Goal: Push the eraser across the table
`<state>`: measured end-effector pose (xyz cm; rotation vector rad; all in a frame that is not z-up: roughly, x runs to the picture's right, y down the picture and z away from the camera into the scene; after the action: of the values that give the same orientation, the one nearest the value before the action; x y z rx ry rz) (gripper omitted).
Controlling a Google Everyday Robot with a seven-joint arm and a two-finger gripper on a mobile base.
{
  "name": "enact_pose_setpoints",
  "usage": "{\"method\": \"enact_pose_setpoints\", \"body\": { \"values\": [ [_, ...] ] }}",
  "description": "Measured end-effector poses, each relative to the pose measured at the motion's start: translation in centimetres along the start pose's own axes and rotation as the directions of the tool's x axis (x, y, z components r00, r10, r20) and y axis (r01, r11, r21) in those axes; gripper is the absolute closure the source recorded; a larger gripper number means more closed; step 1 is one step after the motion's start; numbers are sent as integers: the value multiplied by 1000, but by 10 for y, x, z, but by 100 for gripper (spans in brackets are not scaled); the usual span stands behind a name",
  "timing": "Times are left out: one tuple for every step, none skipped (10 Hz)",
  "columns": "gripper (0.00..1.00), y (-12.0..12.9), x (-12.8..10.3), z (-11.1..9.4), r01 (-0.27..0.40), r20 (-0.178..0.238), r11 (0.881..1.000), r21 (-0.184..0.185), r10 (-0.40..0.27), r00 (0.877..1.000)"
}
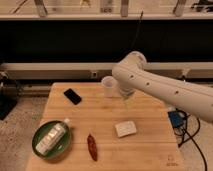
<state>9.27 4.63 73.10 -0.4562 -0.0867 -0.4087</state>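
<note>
- We see the gripper hanging below the white robot arm, over the far middle of the square pale wooden desk; whether it is open or closed we cannot tell.
- The small flat black eraser lies on the desk well to the gripper's left in the camera view, apart from it.
- A white cup stands just beside the gripper, on the same side.
- Nearer the front edge than the gripper lie a whitish rectangular block, a dark red chili-shaped thing and a round green plate bearing a pale bottle.
- Beyond the gripper runs a pale ledge under a dark wall; speckled floor surrounds the desk.
</note>
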Motion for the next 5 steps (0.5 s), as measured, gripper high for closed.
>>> {"method": "enact_pose_setpoints", "body": {
  "values": [
    [20,-6,-4,2,17,1,1000,3,-17,1000],
    [20,-13,-11,4,35,4,999,7,-36,999],
    [20,-19,-14,7,50,5,999,10,-50,999],
    [20,-23,-16,10,65,4,998,12,-65,998],
    [20,-31,-24,13,85,8,996,16,-85,996]
  ]
}}
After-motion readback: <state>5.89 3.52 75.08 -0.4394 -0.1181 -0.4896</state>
